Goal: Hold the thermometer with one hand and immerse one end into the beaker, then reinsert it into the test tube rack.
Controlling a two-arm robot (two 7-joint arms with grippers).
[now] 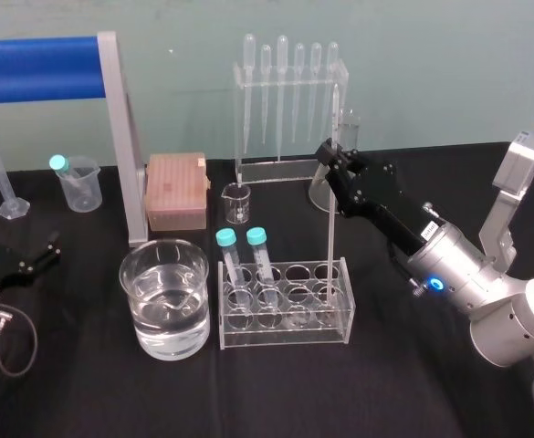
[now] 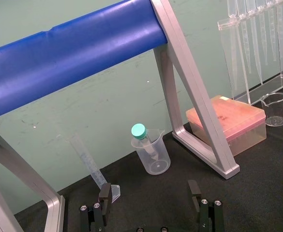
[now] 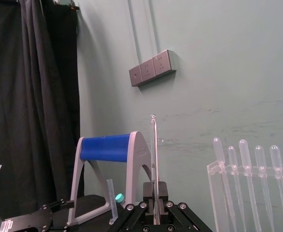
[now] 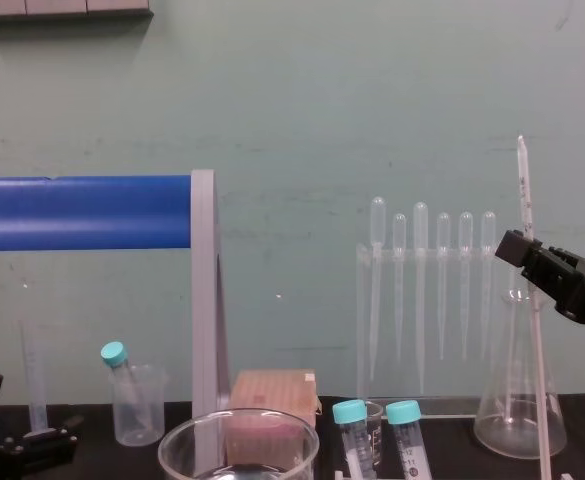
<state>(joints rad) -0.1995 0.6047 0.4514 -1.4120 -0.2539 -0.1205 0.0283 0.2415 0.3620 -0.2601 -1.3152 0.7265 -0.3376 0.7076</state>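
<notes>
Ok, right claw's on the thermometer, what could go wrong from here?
The thermometer is long, thin glass, gripped high by the right claw with its lower end in the test tube rack: a tilted lift could lever it against the hole and crack it. Two capped tubes stand between it and the beaker, so a low sweep could clip them. The left claw is parked at left.
</notes>
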